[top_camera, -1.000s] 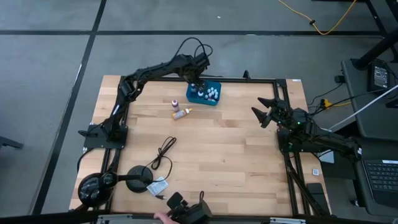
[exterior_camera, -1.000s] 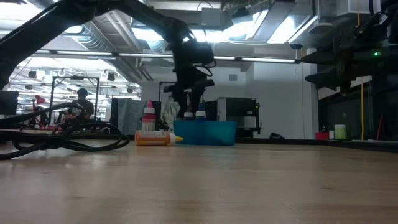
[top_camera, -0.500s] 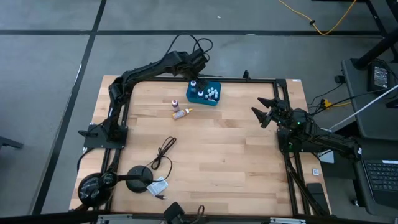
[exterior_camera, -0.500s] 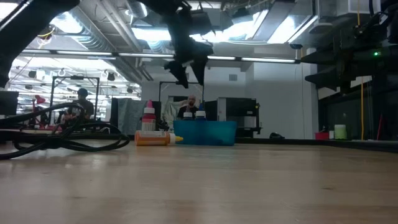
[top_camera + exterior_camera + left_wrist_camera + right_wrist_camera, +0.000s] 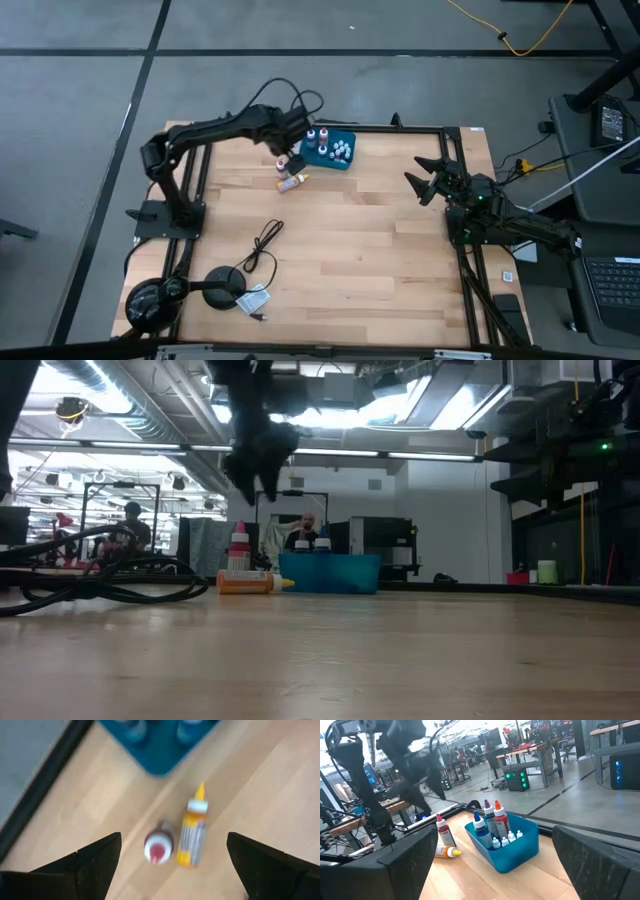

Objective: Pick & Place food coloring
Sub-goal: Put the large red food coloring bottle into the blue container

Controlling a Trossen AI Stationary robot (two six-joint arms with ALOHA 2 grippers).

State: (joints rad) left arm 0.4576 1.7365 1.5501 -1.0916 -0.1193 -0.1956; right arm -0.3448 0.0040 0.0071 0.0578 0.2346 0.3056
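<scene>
Directly below left gripper's fingers (image 5: 95,862), two bottles (image 5: 192,834)

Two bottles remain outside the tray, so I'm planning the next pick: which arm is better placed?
Left. The left gripper, open, hovers above the red-capped bottle and orange bottle; the right gripper waits far off.

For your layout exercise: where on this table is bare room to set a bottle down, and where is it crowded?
Bare wood lies between the black cable and the right end effector. It is crowded around the blue tray, where two loose bottles sit under the left end effector.
</scene>
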